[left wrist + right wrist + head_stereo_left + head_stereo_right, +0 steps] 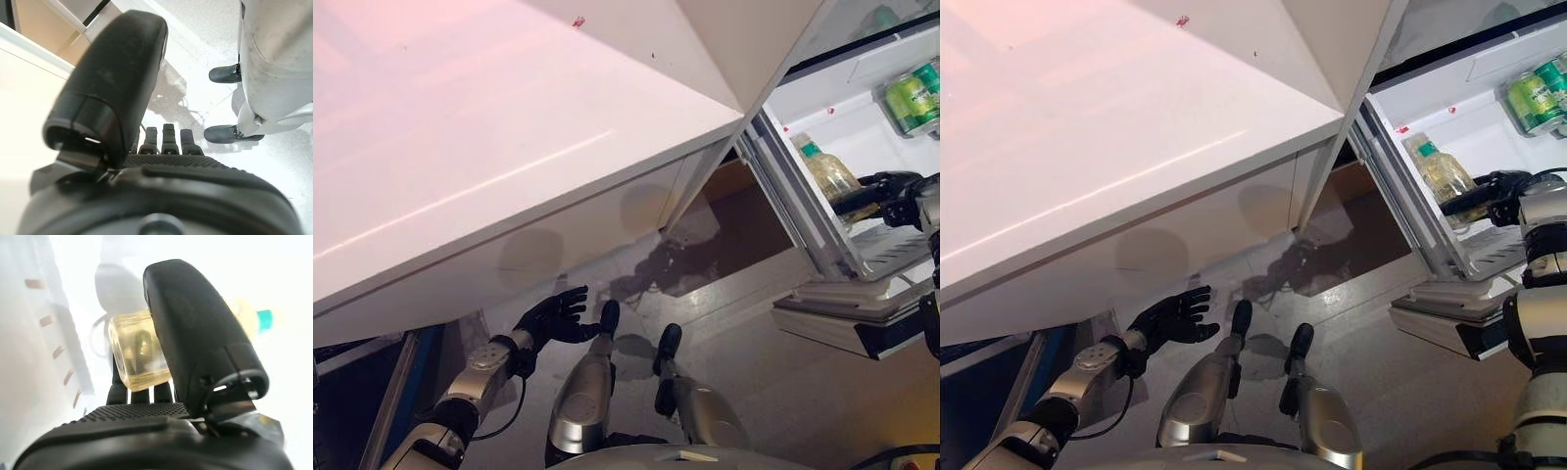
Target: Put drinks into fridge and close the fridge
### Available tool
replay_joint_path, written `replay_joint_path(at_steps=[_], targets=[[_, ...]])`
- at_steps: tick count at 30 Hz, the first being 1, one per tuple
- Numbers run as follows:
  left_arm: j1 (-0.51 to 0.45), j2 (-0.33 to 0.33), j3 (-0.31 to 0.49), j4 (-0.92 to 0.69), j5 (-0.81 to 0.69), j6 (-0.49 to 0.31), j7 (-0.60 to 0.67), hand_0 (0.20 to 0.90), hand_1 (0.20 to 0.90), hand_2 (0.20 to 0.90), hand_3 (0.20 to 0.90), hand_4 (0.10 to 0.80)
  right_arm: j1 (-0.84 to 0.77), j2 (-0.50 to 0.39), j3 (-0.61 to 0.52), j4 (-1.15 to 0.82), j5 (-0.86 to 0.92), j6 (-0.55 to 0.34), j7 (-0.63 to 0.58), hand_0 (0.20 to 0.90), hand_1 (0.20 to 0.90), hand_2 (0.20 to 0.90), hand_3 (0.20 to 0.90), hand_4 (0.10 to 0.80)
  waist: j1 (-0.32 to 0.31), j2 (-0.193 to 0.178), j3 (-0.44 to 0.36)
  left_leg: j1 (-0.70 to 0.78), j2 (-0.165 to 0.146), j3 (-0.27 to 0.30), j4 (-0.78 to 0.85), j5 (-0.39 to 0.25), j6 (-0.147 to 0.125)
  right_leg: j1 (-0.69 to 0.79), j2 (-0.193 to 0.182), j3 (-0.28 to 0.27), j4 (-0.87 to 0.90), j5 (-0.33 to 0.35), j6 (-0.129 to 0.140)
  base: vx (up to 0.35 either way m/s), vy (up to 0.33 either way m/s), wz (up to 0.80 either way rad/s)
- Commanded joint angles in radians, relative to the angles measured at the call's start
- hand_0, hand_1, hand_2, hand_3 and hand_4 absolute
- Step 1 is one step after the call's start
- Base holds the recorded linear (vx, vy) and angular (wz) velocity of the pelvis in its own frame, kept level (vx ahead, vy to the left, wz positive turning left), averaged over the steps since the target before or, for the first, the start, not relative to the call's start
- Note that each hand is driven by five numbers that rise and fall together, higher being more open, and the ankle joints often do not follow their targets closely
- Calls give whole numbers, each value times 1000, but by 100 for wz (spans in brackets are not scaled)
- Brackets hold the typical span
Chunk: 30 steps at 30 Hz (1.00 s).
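Note:
The open fridge (847, 122) shows at the right. Inside it, my right hand (891, 196) is letting go of a clear bottle (827, 171) of yellowish drink with a teal cap, just above a wire shelf (891, 250). In the right wrist view the thumb (195, 333) lies across the bottle (139, 352) and the fingers curl behind it. Green cans (913, 96) lie higher up in the fridge. My left hand (553, 315) hangs low at the left with its fingers spread, holding nothing; its thumb (117, 83) stands straight.
A big white panel (489, 147) fills the upper left and reaches almost to the fridge opening. A white ledge (842, 313) juts out below the fridge shelf. A brown floor patch (734, 211) shows between panel and fridge.

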Motion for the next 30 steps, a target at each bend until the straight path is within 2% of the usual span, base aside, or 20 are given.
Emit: replay_joint_path(at_steps=[1,8,14,17,19,21,23,28,30], targets=[[69,26,17,14,34,-6,-39,900,900,900,900,800,-87,-149,87,-112,66,-95,-38,900,900,900,900,800,-9,-51,-111,-7,-22,69,89,-148,29,-56,-17,31,145,-75,45,39,18,-10],[105,-20,53,93,99,10,-39,900,900,900,900,800,8,-209,-26,-324,241,-173,-132,900,900,900,900,800,-57,-88,-212,60,-25,91,65,-165,31,-8,-17,62,125,-75,60,40,39,-15],[112,-64,76,204,138,20,-15,900,900,900,900,800,168,-211,-246,-518,418,-295,-372,900,900,900,900,800,-101,-91,-299,105,-31,122,75,-197,41,23,-21,94,120,-84,73,64,45,-17],[116,-87,93,258,162,45,13,900,900,900,900,800,262,-158,-380,-589,553,-372,-510,900,900,900,900,800,-114,-86,-336,126,-36,131,91,-222,47,43,-23,108,125,-98,75,112,29,-25],[124,-101,95,290,187,51,25,900,900,900,900,800,349,-78,-492,-652,627,-497,-625,900,900,900,900,800,-121,-80,-349,142,-42,131,112,-246,54,59,-26,124,134,-110,75,134,26,-14],[128,-108,94,305,194,53,26,900,900,900,900,800,391,-29,-535,-696,629,-523,-672,900,900,900,900,800,-122,-77,-353,149,-44,131,125,-256,57,67,-28,129,139,-115,75,115,16,-25],[142,-127,99,339,197,55,30,900,900,900,900,800,476,79,-598,-736,637,-617,-756,900,900,900,900,800,-128,-61,-357,161,-51,131,172,-290,69,82,-39,138,167,-136,72,186,10,-21],[155,-135,85,347,237,56,38,900,900,900,900,800,551,167,-651,-735,661,-708,-876,900,900,900,900,800,-125,-49,-332,141,-58,123,305,-361,90,72,-68,131,272,-184,58,104,-11,-9],[153,-134,76,341,236,55,33,900,900,900,900,800,554,172,-658,-721,659,-723,-900,900,900,900,900,800,-122,-46,-320,128,-59,118,339,-379,96,64,-74,125,301,-197,52,44,-6,2]])
